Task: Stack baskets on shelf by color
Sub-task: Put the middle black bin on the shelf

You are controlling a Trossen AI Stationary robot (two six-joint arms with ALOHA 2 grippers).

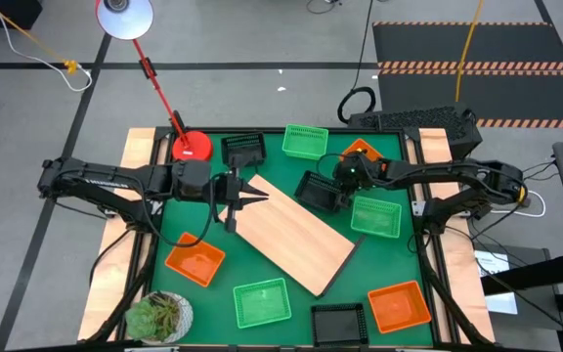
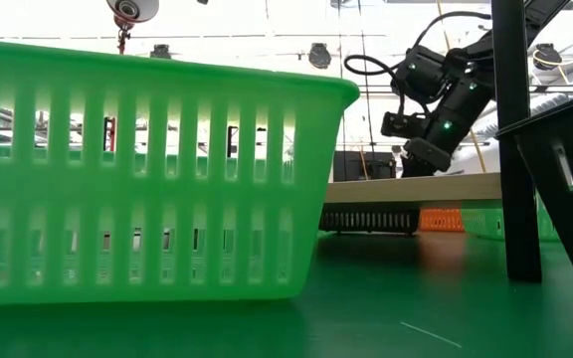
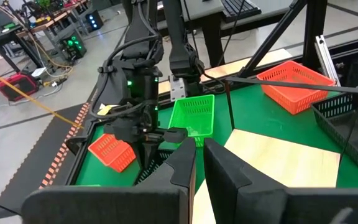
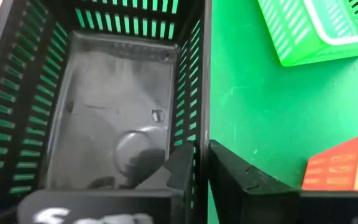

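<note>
The shelf (image 1: 296, 235) is a light-wood board lying slantwise mid-table, with a thin black wire frame (image 3: 291, 85) at its end. My left gripper (image 1: 252, 191) (image 3: 199, 168) is at the board's far-left end, its fingers almost together with nothing showing between them. My right gripper (image 1: 343, 183) (image 4: 202, 165) is shut on a black basket (image 1: 319, 191) by the board's far-right side. Other baskets lie on the mat: black (image 1: 243, 149) (image 1: 340, 323), green (image 1: 305, 142) (image 1: 375, 215) (image 1: 262, 303), orange (image 1: 194, 262) (image 1: 399, 306) (image 1: 360, 152). My left gripper: I cannot tell whether it touches the shelf's wire frame, which runs behind one finger in the left wrist view. My right gripper holds the black basket by one side wall (image 4: 201, 134), pinched with one finger (image 4: 179, 168) inside and one (image 4: 241, 177) outside. It comes from above, pointing down. In the low view the basket (image 2: 366, 221) sits low at the mat.
A red lamp base (image 1: 192, 147) stands at the far-left corner, with its pole slanting up and away. A potted plant (image 1: 159, 318) is at the near-left corner. A dark upright post (image 2: 515, 139) stands close in the low view.
</note>
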